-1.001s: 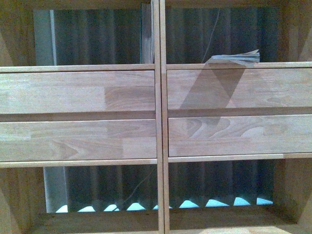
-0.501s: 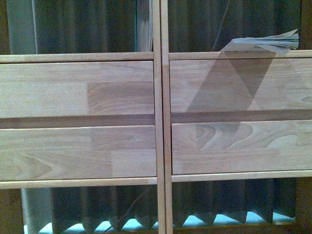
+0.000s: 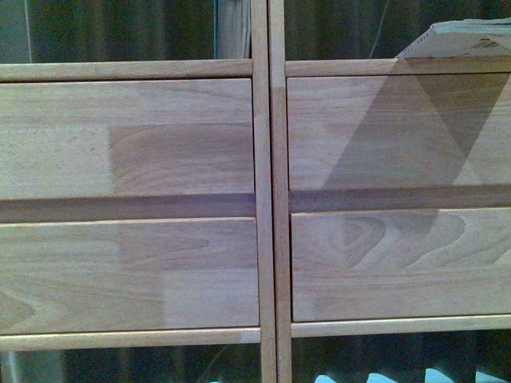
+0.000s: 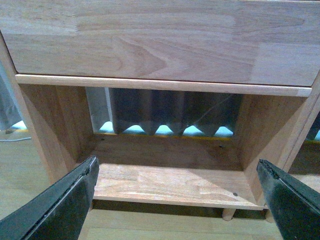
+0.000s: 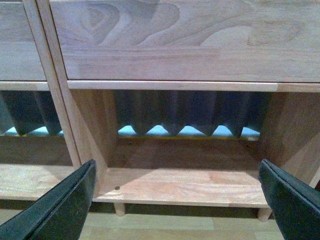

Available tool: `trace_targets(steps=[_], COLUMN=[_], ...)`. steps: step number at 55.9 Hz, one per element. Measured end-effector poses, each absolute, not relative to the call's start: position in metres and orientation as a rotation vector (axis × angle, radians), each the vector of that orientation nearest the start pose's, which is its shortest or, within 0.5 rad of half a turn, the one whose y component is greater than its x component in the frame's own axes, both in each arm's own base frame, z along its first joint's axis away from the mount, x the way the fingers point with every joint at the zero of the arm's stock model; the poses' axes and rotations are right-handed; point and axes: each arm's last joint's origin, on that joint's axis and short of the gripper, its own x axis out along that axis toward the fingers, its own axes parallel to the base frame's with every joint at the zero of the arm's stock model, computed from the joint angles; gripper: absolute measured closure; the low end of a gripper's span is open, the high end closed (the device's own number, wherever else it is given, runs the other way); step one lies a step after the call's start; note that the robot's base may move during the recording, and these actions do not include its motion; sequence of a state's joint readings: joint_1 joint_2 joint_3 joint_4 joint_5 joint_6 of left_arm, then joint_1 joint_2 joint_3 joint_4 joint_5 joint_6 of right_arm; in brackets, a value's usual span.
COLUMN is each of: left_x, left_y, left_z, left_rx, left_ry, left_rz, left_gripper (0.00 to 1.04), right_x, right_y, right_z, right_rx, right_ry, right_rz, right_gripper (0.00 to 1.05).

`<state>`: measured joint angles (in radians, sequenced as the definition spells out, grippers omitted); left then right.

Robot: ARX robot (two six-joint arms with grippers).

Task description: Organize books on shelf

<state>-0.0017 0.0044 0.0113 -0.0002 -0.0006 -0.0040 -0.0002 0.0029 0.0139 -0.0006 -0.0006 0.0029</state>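
Dark pleated curtain showed behind wooden shelf. White softcover lay flat in upper right compartment, at its front edge, above drawer panels. Second book stood upright in upper left compartment, against central divider. Left claw wide, empty, facing lower left compartment. Right claw wide, empty, facing lower right compartment.

Dark pleated curtain hanging at back, folds vertical, hem scalloped. Bright cyan patches just under hem. Pale vertical strip touching curtain at one edge. Thin cable slanting across folds. Light wood floor lowest in both wrist views.
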Motion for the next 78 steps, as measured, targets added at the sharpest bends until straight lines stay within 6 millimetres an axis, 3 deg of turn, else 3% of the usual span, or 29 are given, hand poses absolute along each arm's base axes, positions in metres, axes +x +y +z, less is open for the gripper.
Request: trace_targets(steps=[41,46,50,57,60,66,71,78], left_x=[0.097,0.097,0.097,0.097,0.097,0.097,0.097,0.097], left_y=[0.0,0.0,0.0,0.0,0.0,0.0,0.0,0.0], left_z=[0.167,0.167,0.167,0.167,0.167,0.167,0.167,0.167], left_rx=[-0.004,-0.004,-0.004,-0.004,-0.004,-0.004,-0.004,-0.004], left_ry=[-0.007,-0.007,-0.007,-0.007,-0.007,-0.007,-0.007,-0.007], left_rz=[-0.001,-0.002,-0.002,-0.001,-0.002,-0.002,-0.001,-0.002], left_gripper=[0.07,0.07,0.07,0.07,0.07,0.07,0.07,0.07], right_x=[0.097,0.1,0.109,0.133,0.156,0.207,0.254,0.288], right_y=[0.0,-0.003,-0.008,-0.017,-0.019,-0.015,-0.007,0.002], right_z=[0.168,0.171,0.187,0.238,0.271,0.304,0.308,0.295], right_rx=[0.003,0.09,0.187,0.235,0.249,0.401,0.599,0.78], right_ry=[-0.009,0.135,0.163,0.048,-0.027,-0.003,0.065,0.115], right_rz=[0.0,0.168,0.287,0.328,0.326,0.362,0.34,0.288], right_gripper=[0.07,0.07,0.07,0.07,0.07,0.07,0.07,0.07])
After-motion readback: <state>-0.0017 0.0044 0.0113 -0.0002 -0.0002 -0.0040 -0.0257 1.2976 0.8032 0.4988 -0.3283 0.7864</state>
